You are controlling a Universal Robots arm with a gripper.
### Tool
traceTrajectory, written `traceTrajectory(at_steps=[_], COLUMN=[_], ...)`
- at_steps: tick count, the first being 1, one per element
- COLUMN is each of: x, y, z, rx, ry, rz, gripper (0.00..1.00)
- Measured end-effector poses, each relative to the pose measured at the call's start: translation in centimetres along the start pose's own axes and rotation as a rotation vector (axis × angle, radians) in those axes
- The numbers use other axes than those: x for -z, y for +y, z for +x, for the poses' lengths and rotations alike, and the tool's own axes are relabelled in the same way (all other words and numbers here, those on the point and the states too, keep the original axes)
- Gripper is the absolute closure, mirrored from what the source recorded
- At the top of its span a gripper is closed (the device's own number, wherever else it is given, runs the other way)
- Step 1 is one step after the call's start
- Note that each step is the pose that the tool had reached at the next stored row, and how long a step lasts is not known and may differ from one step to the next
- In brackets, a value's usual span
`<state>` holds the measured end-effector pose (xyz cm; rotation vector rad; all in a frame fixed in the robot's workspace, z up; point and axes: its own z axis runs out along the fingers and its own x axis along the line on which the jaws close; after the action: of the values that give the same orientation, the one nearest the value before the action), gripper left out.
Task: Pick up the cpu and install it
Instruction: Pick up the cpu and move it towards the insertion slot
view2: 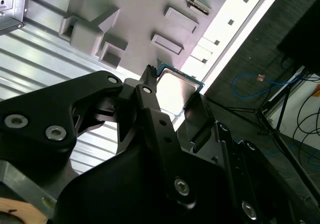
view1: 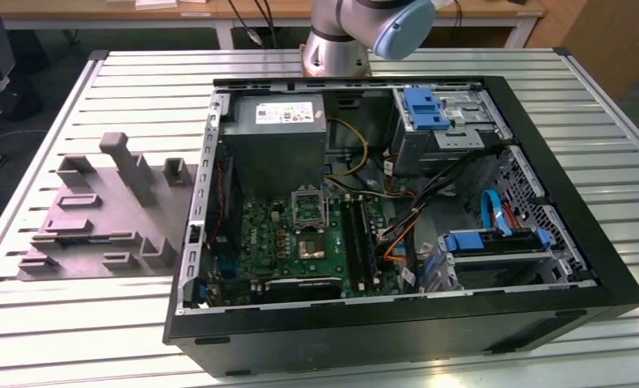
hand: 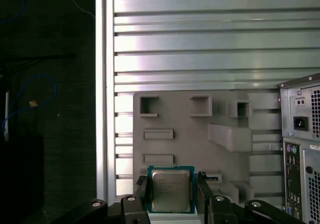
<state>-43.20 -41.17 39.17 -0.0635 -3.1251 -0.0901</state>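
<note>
Silver-grey metal shines on top of the small, thin, square cpu point(hand: 171, 190) with its green rim. Your black two-fingered gripper point(hand: 171, 183) has it pinched between its fingers point(hand: 141, 188). In both wrist views one finger presses on each of two opposite edges of the chip, so the jaws are closed tight on it.

The cpu hangs in the air. From the wrist views it looks to be up over the big grey moulded fixture plate point(hand: 180, 119) with its blocks and pockets. That plate lies on the silver ribbed metal table point(hand: 200, 44), just beside the large black open computer case point(view1: 406, 323). In the exterior view the plate sits on the exterior view's left of the case. The green circuit board point(view1: 287, 242) lies flat inside the case.

I think the cpu is very light, stiff and flat. It will not bend, but it is easy to hurt. Its underside likely has tiny contacts, so nothing should touch that. The thin edges are the right place to hold it, and that is where your fingers are. The metal top is smooth and the edges are narrow. It could slip or tip if the squeeze is weak or if it bumps something. Keep it level and move it gently.
</note>
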Motion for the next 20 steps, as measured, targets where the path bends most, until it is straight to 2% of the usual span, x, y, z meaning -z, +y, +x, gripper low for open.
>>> traceTrajectory(at_steps=[11, 20], x=[0.01, 0.02], y=[0.04, 0.06], z=[-0.95, -1.38], rx=[0.000, 0.000], ry=[0.0000, 0.0000], rz=[0.0000, 0.0000], gripper=[0.53, 0.53])
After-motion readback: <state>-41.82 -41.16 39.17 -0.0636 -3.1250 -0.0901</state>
